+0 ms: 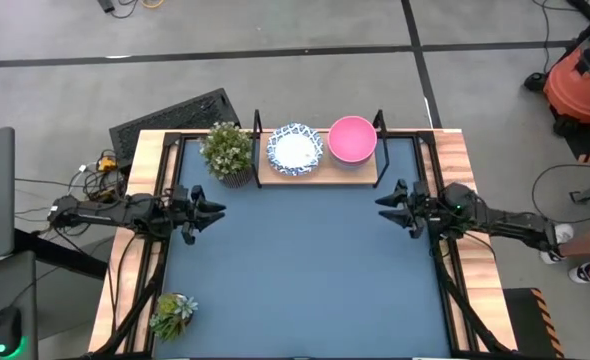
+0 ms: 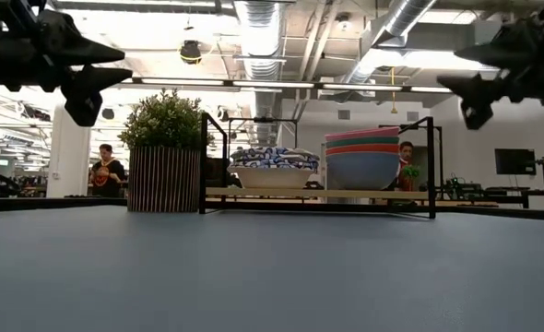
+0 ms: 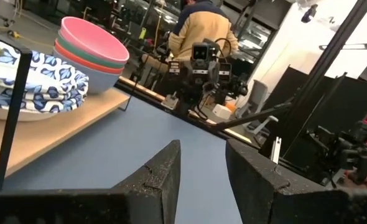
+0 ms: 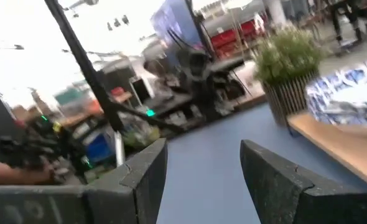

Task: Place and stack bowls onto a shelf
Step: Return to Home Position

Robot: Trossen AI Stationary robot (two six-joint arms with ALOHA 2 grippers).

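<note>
The light wood shelf (image 1: 320, 172) with black end posts stands at the table's far edge. On it sit a stack of white bowls with blue patterned rims (image 1: 295, 149) and, to its right, a stack with a pink bowl (image 1: 352, 139) on top; the low view shows teal and blue bowls (image 2: 373, 162) under the pink one. My left gripper (image 1: 215, 212) hovers open at the table's left side. My right gripper (image 1: 385, 205) hovers open at the right side. Both are empty.
A potted plant in a ribbed pot (image 1: 228, 152) stands left of the shelf. A small succulent (image 1: 172, 314) sits at the near left corner. The blue tabletop (image 1: 305, 280) lies between the arms. People show in the room beyond the table (image 3: 202, 31).
</note>
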